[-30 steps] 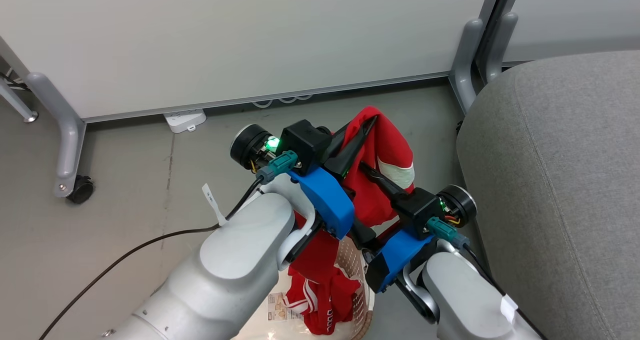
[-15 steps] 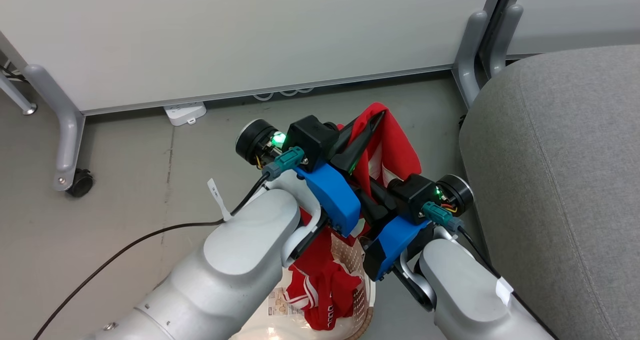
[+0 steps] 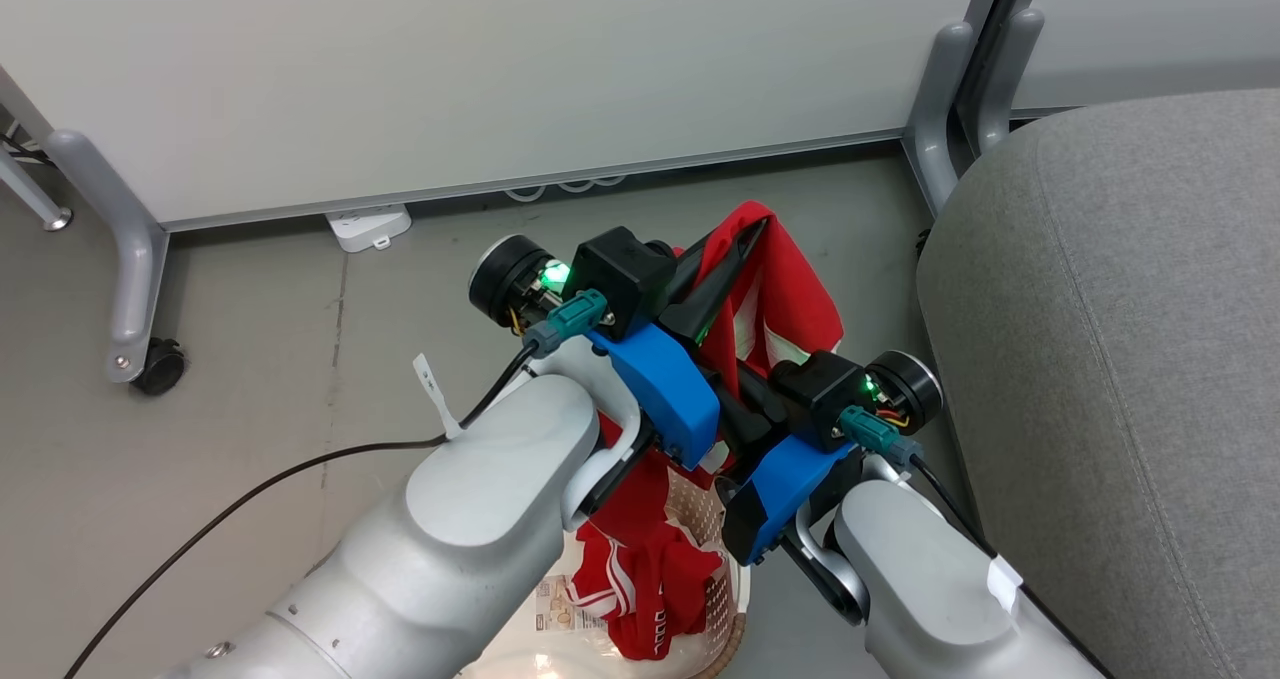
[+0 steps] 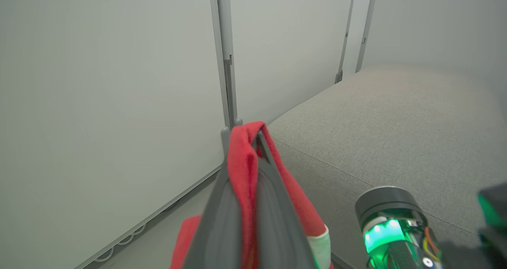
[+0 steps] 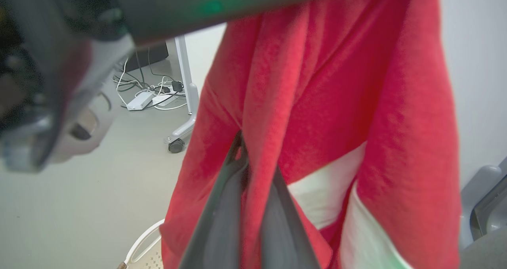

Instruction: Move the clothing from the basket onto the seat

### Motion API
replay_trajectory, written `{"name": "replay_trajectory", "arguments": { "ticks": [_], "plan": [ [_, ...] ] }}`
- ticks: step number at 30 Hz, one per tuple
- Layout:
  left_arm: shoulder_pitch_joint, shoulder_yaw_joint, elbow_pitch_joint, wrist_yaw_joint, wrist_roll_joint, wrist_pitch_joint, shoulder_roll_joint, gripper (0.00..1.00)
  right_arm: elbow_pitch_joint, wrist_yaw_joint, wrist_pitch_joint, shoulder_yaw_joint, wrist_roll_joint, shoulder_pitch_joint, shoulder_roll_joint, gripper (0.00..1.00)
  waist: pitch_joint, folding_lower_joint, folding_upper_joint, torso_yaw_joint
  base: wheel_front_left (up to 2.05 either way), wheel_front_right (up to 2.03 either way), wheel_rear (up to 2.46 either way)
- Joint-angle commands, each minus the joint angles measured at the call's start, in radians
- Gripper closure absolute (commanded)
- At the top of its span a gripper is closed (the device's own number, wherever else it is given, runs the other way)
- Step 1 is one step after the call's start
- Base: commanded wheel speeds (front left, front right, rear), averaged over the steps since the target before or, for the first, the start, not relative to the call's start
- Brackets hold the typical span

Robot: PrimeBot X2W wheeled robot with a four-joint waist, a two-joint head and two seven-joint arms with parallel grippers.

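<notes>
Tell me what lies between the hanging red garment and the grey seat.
A strip of bare grey floor separates the red garment from the seat; nothing rests on it. The head view shows this.

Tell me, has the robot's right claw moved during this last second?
Only its jaws. The right gripper has stayed almost in place, but has shut on the clothing.
</notes>
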Motion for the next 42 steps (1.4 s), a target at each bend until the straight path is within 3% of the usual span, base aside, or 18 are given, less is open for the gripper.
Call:
{"name": "replay_trajectory", "arguments": {
  "ticks": [1,4,5,6,16,25,42],
  "plan": [
    [-0.01,0.007,0.002,0.001,0.004,-0.005,0.002,1.0,-0.003,-0.001,-0.001,0.004,0.003,-0.014,0.003,1.0,-0.001,-0.0001,-0.0001,0.0,0.0,0.0,0.0],
    [-0.006,0.01,0.007,0.005,0.002,-0.005,0.002,1.0,-0.003,-0.001,-0.001,0.005,0.006,-0.012,0.003,1.0,-0.003,-0.0001,-0.0001,-0.001,0.0,0.0,0.0],
    [-0.005,0.011,0.007,0.006,0.002,-0.005,0.002,0.76,-0.003,-0.001,-0.001,0.006,0.006,-0.01,0.003,1.0,-0.004,-0.0001,-0.0001,-0.001,0.0,0.0,0.0],
    [-0.004,0.011,0.008,0.006,0.002,-0.005,0.002,0.0,-0.002,-0.001,-0.001,0.006,0.006,-0.009,0.003,1.0,-0.005,-0.0001,-0.0001,-0.002,0.0,0.0,0.0],
    [0.002,0.028,0.003,0.018,0.022,-0.005,0.002,0.0,-0.005,-0.001,-0.001,-0.002,0.005,0.0,0.003,1.0,-0.002,-0.0001,-0.0001,-0.015,0.0,0.0,0.0],
    [0.003,0.039,0.016,0.009,0.046,-0.004,0.002,0.0,-0.026,-0.001,-0.001,-0.038,-0.004,0.005,0.002,1.0,0.022,-0.0001,-0.0001,-0.071,0.0,0.0,0.0],
    [-0.048,0.028,0.025,-0.004,0.082,-0.005,0.007,0.0,-0.125,-0.001,-0.001,-0.255,-0.064,0.02,0.0,1.0,0.121,-0.0001,-0.0001,-0.304,0.0,0.0,0.0]
  ]
}}
